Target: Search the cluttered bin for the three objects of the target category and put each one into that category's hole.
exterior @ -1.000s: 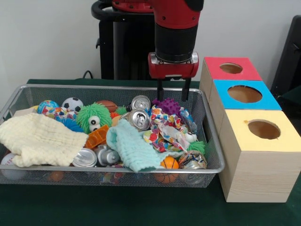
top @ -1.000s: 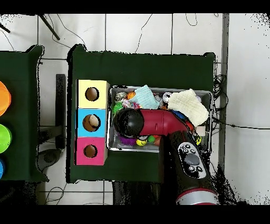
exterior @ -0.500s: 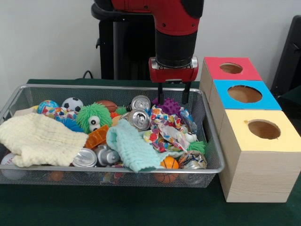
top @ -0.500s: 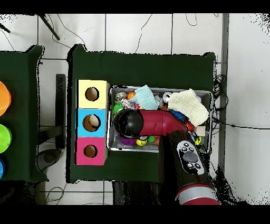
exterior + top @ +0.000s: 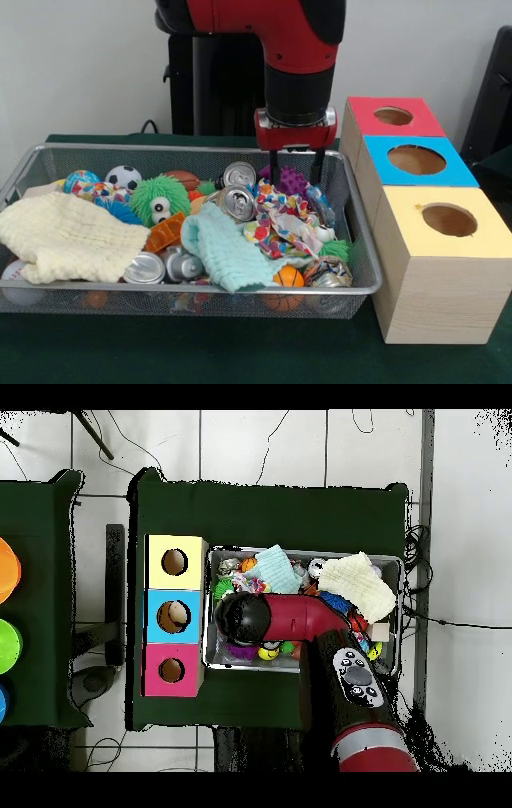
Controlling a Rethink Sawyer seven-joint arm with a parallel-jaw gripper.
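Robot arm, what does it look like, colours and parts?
A thick red arm with a black cylindrical wrist and a silver ring below it. The end effector has a red base and two thin black fingers. Overhead, a grey button panel sits on the arm.

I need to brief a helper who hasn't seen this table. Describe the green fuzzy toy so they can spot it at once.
Start at the silver wire-mesh bin left of the three boxes. In the front view, look toward its back left, just right of the small soccer ball. The green fuzzy toy is a shaggy lime-green ball, the only piece there with two bulging white eyes.
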